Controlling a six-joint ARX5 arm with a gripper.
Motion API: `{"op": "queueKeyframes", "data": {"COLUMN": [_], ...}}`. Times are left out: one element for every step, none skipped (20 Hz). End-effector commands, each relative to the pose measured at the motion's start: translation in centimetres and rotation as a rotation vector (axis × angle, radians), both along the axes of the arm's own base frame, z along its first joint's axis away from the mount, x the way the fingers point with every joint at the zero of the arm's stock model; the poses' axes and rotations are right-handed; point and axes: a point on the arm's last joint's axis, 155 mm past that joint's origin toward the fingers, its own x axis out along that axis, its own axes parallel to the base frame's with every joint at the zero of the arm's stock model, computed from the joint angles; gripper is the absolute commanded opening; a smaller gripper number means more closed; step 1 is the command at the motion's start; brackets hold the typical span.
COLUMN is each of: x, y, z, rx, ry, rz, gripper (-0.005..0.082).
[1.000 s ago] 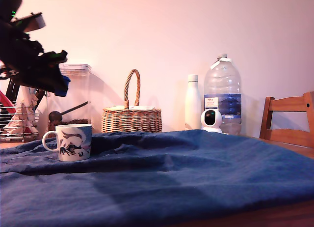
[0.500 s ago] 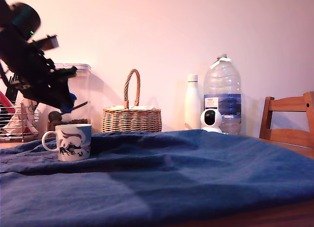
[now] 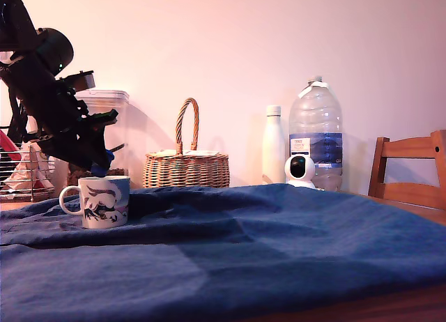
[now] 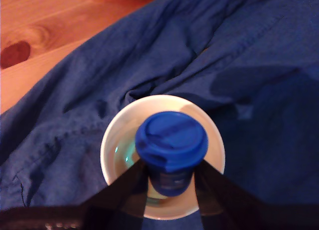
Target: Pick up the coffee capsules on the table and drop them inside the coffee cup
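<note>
The white coffee cup [image 3: 104, 201] with a blue swirling picture stands on the blue cloth of the table [image 3: 279, 245] at the exterior view's left. My gripper [image 3: 98, 170] hangs just above its rim, shut on a dark blue coffee capsule [image 3: 101, 170]. In the wrist view the blue capsule [image 4: 171, 143] is pinched between my dark fingers [image 4: 134, 182], directly over the cup's white rim [image 4: 107, 150]. My gripper [image 4: 171, 165] and the capsule hide most of the cup's inside. I see no cream capsule.
Behind the cup stand a clear canister [image 3: 115, 130], a wire rack [image 3: 24, 175] and a wicker basket [image 3: 187, 167]. Farther right are a white bottle [image 3: 274, 144], a large water bottle [image 3: 316, 130], a small white camera [image 3: 300, 170] and a wooden chair [image 3: 411, 170].
My arm has swung down and towards the exterior view's right, bringing the blue capsule from well above the cup to just over its rim.
</note>
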Motion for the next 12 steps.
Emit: {"op": "queueKeyframes", "data": {"x": [0.16, 0.09, 0.01, -0.09, -0.11, -0.11, -0.11, -0.11, -0.14, -0.2, -0.28, -0.39], "y": [-0.25, -0.24, -0.27, -0.27, -0.26, -0.26, -0.27, -0.26, -0.26, -0.25, -0.24, -0.23], "z": [-0.68, -0.74, -0.8, -0.89, -0.91, -0.91, -0.9, -0.91, -0.93, -0.98, -1.04, -1.14], "rx": [0.003, 0.004, 0.004, 0.004, 0.005, 0.004, 0.004, 0.004, 0.005, 0.005, 0.005, 0.006], "ry": [0.01, 0.013, 0.017, 0.023, 0.024, 0.024, 0.024, 0.024, 0.025, 0.028, 0.033, 0.039], "rz": [-0.009, -0.009, -0.01, -0.01, -0.01, -0.01, -0.01, -0.01, -0.01, -0.01, -0.01, -0.01], "gripper": [0.0163, 0.0163, 0.0163, 0.0163, 0.0163, 0.0164, 0.0165, 0.0166, 0.0172, 0.0219, 0.0314, 0.0415]}}
